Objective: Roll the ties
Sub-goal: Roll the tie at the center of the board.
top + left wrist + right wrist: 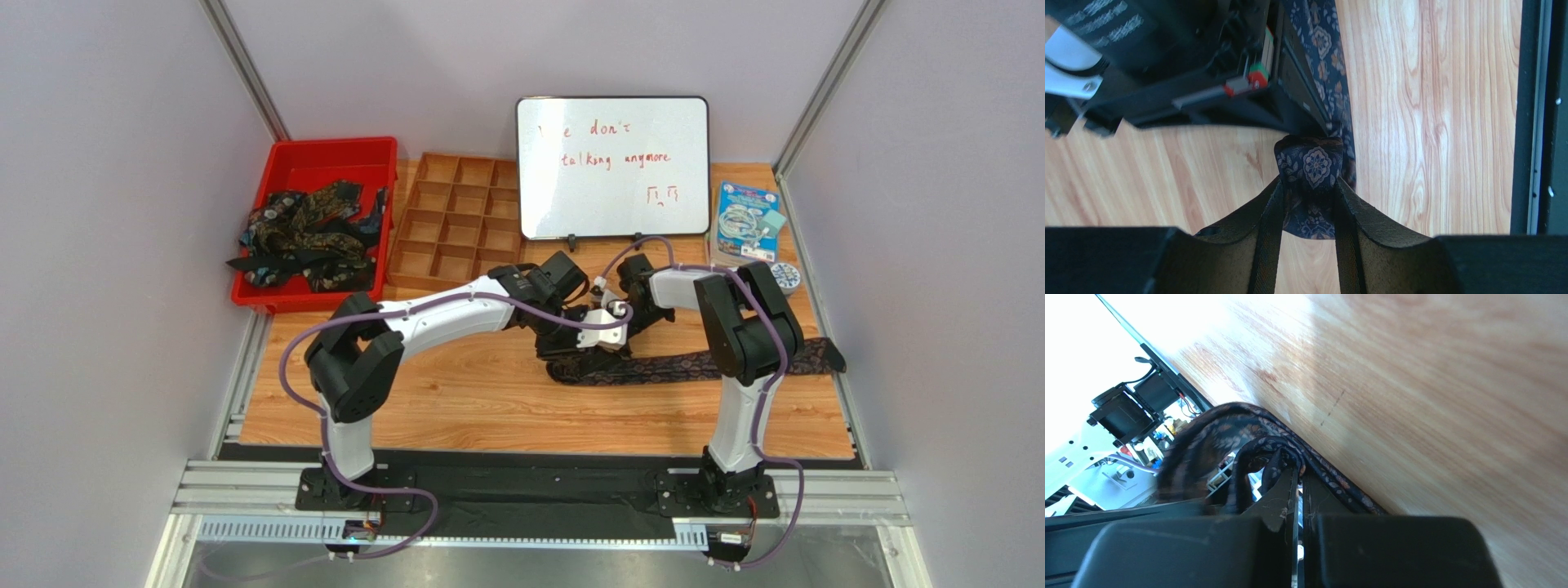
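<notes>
One dark patterned tie (687, 364) lies stretched across the wooden table, its left end turned into a small roll. My left gripper (1309, 184) is part open over that rolled end (1312, 164), the fabric showing between both fingers. My right gripper (1298, 468) is shut on a fold of the same tie (1247, 447) right beside the roll. In the top view both grippers (589, 328) meet at the tie's left end. More ties (307, 233) lie heaped in the red bin (321, 157).
A wooden compartment tray (451, 227) stands beside the red bin. A whiteboard (613, 165) stands at the back, with a blue packet (746, 221) and a small round object (786, 277) to its right. The right arm's body (1168, 61) is close to my left gripper.
</notes>
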Tool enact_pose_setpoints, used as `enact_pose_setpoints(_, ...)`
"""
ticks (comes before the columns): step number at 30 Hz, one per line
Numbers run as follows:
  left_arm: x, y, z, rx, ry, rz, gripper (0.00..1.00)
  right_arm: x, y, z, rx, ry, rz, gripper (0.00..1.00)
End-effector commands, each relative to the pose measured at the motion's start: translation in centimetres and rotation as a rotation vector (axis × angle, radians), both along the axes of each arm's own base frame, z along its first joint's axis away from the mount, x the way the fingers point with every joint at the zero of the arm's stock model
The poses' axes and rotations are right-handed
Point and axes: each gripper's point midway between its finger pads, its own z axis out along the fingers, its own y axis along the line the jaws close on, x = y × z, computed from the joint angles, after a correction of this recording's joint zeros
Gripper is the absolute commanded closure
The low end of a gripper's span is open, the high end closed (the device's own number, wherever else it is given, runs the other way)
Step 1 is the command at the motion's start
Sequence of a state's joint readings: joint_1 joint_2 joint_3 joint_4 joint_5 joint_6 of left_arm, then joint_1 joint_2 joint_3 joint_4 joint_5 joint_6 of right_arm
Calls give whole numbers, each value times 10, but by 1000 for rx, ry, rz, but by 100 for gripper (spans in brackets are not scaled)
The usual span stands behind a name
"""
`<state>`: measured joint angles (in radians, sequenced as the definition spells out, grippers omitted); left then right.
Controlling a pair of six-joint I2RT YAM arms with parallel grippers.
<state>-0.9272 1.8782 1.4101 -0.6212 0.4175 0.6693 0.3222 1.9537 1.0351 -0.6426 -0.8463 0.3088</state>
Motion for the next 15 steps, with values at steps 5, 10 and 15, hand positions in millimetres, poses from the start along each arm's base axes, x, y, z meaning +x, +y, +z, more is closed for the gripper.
enact_pose_setpoints(5,-1,-10,-38,62,76,35,59,10,4,-1,13,-62,-11,100)
enact_pose_setpoints(10,-4,3,-55,122,79,32,61,10,2,11,25,-87,9,96)
enact_pose_setpoints(15,-11,12,-63,147,89,19,63,6,-7,32,38,-80,20,83)
